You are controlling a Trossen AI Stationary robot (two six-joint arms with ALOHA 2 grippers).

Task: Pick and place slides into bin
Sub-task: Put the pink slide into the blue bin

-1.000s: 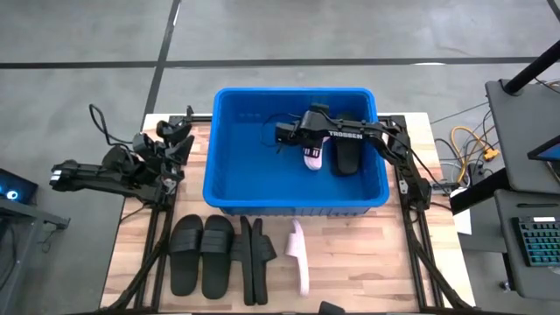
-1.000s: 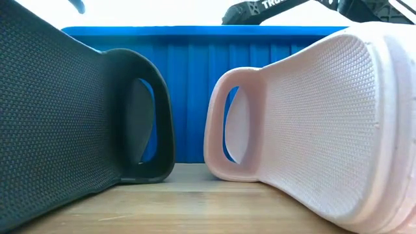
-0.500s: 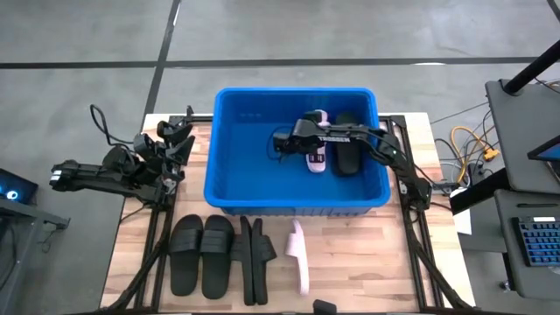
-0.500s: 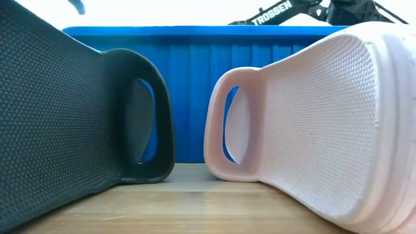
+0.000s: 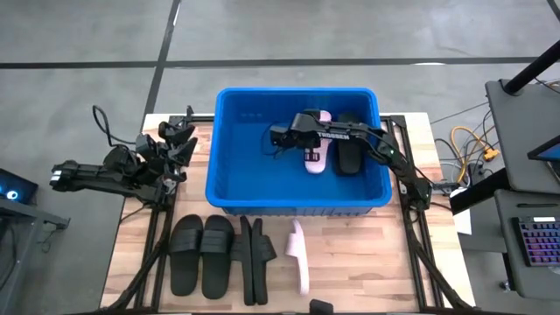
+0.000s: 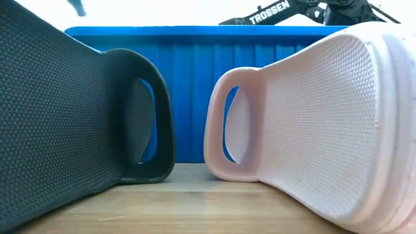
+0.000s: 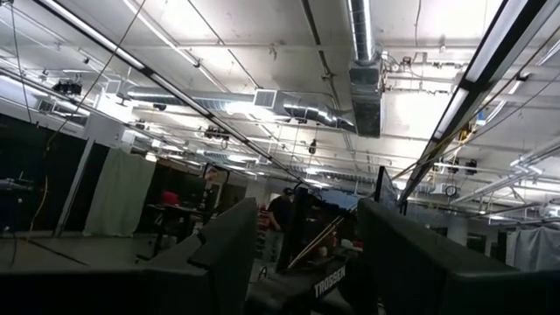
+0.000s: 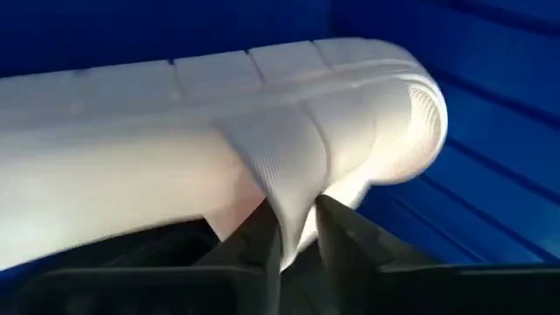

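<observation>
The blue bin [image 5: 229, 179] stands at the table's middle, and its near wall shows in the low view [image 6: 188, 78]. My right gripper [image 5: 296, 138] reaches into it and is opening on a pale pink slide [image 5: 317, 150], which fills the right wrist view [image 8: 175, 131]. A black slide [image 5: 348, 154] lies in the bin beside it, toward the right wall. My left gripper [image 5: 180, 136] waits open at the table's left, pointing up into the room [image 7: 302, 262]. My right gripper has the pink slide's wide strap [image 8: 287, 188] between its two fingers [image 8: 337, 241], coming from the bin's right side. The slide lies inside the bin, its length running from near to far. Whether it rests on the bin's floor does not show.
On the table in front of the bin lie two black slides flat [image 5: 203, 255], two more black ones on edge [image 5: 255, 255] and a second pink slide on edge [image 5: 300, 255]. The edge-standing black slide [image 6: 71, 110] and pink slide [image 6: 312, 123] fill the low view.
My right gripper has gone down into the bin with the pink slide and a little toward the bin's left wall. The slide now shows at nearly full length beside the black one, its far end near the bin's far wall.
</observation>
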